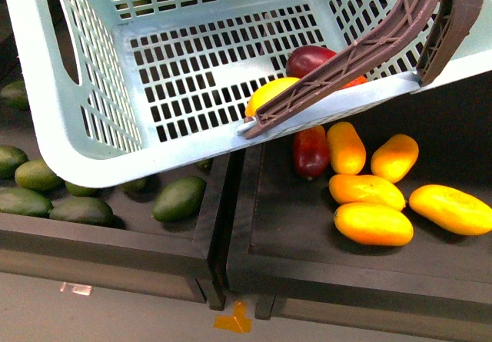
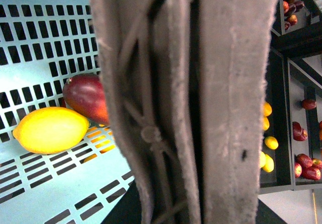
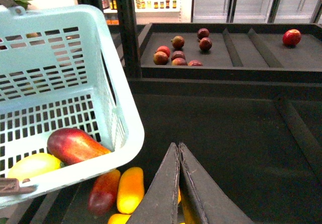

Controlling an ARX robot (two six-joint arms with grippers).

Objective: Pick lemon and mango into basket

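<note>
Above the dark worktop (image 3: 236, 133), right fingers (image 3: 162, 194) pressed together, empty, near the basket (image 3: 121, 113). Lemon (image 1: 270, 94) and mango (image 1: 307, 59) lie inside. Left fingers: holding the basket handle (image 2: 191, 103).

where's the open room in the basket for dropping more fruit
The basket floor is bare from its left wall across to the middle. It is crowded only in the near right corner, where the lemon and mango lie under the brown handle.
</note>
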